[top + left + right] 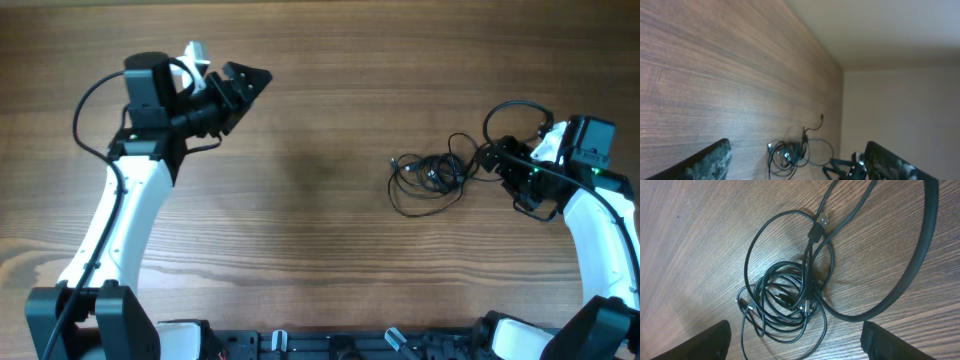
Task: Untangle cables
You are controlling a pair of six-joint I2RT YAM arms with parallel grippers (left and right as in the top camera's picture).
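Both open, empty: left gripper [247, 92] tilted (far off), right gripper [507, 178] beside cables [430, 172].

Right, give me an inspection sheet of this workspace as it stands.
Surface: brown wood-grain table, no spills seen.
Job's things: thin black cords with small plugs, one tangled heap on the right arm's side.
Clutter: nothing seen.
Grippers: left pincer open, empty, far from the heap; right pincer open, empty, beside the heap.
Cables: thick black arm wire loops across the heap's edge in the right wrist view.
Surroundings: pale wall beyond the table.
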